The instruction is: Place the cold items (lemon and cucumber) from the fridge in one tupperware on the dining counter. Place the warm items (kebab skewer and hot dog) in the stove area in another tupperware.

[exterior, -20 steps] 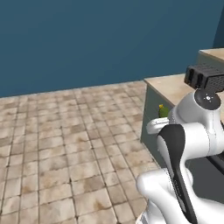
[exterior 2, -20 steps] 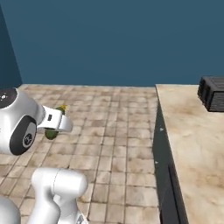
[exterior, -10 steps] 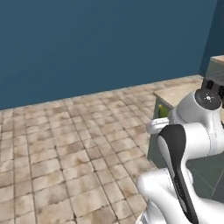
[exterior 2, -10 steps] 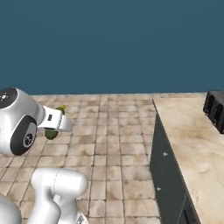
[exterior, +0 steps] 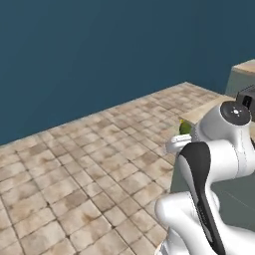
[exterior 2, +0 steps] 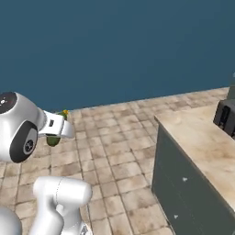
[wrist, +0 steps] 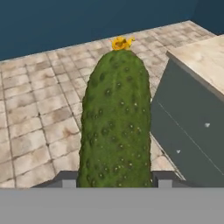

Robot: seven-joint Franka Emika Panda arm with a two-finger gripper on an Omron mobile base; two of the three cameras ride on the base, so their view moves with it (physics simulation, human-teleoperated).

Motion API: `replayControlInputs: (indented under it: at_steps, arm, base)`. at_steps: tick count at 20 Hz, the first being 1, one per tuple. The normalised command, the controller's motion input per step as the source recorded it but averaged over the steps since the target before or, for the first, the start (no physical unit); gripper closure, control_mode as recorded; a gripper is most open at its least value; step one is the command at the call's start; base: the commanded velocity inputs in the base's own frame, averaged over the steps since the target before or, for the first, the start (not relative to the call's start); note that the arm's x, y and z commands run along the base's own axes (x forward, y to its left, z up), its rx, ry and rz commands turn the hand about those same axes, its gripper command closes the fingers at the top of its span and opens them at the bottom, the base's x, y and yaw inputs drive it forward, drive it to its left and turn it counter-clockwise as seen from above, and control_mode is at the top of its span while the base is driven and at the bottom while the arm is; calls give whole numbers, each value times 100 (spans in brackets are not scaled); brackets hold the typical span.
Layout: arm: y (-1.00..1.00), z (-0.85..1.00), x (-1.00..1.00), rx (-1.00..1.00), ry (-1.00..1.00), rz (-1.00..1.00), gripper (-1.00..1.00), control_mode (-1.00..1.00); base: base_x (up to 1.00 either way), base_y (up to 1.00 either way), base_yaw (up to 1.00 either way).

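A bumpy green cucumber (wrist: 116,118) with a yellow blossom at its tip stands upright between my two dark fingertips (wrist: 65,179) in the hand view. My gripper (wrist: 114,180) is shut on the cucumber. In the left base view a small part of the cucumber (exterior: 185,128) peeks out beside the white wrist. The right base view shows the cucumber (exterior 2: 54,140) behind the hand, held above the tiled floor. The lemon, kebab skewer, hot dog and tupperware are out of view.
A counter with a beige stone top (exterior 2: 202,137) and dark grey cabinet fronts (exterior 2: 181,188) runs along the right. A dark appliance (exterior 2: 225,117) sits on it at the far right. Tiled floor (exterior: 74,174) stretches to a blue wall (exterior: 99,55).
The whole scene has shifted in both base views as the base turns; the counter has slid rightward. The cucumber stays held in the gripper in the same pose.
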Motion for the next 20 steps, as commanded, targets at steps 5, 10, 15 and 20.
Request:
replayControlInputs:
  at_steps: [5, 10, 15, 20]
  arm:
    - [0, 0, 0, 0, 0, 0, 100, 100]
    - [0, 0, 0, 0, 0, 0, 100, 100]
    - [0, 0, 0, 0, 0, 0, 100, 100]
    - [0, 0, 0, 0, 0, 0, 100, 100]
  base:
    - [69, 95, -56]
    - [69, 96, -57]
    - [69, 99, -58]
    - [74, 100, -57]
